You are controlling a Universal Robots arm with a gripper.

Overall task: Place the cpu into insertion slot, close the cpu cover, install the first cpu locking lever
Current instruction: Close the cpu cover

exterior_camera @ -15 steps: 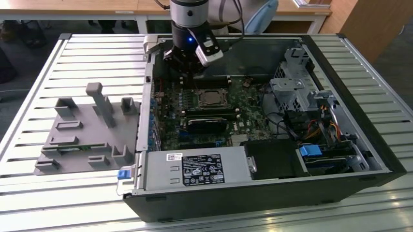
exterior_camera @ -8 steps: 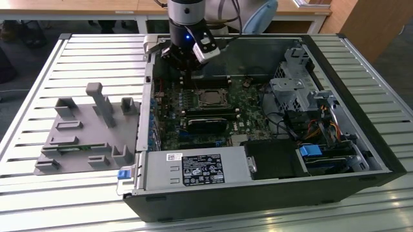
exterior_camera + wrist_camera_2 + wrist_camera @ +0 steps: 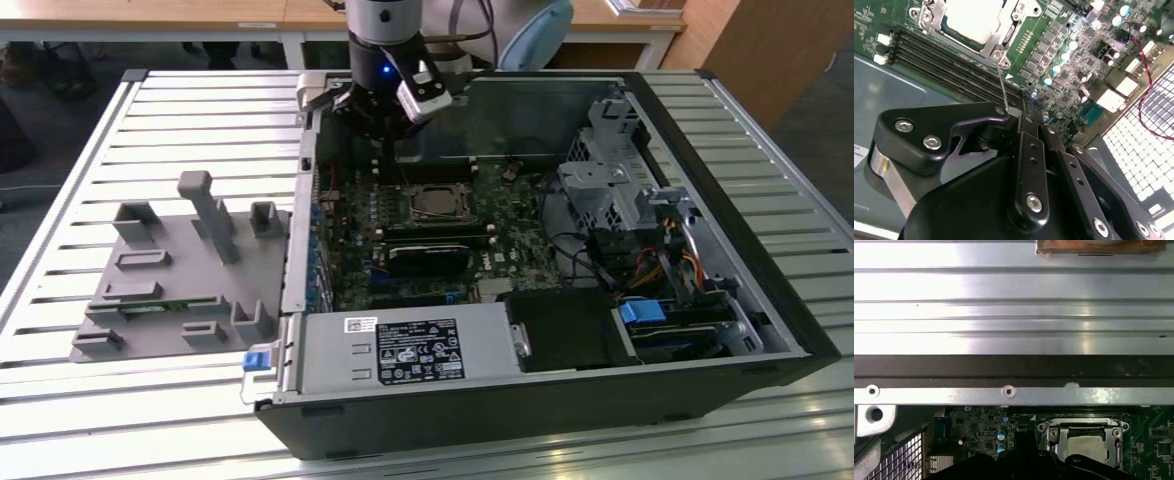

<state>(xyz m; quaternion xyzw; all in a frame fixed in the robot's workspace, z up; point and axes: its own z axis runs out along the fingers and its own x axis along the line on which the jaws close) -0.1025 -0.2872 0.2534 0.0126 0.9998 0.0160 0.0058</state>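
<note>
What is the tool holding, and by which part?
The tool pinches a thin wire locking lever by its free end, away from the cpu cover.

cpu [image 3: 971, 17]: matt pale metal | cpu cover [image 3: 988, 46]: shiny metal

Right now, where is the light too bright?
In the first wrist view, glare whitens the slatted table; in the second wrist view, the cpu looks washed pale and the vent grille glows white; in the exterior view, the table shines while the computer case is dark inside.
</note>
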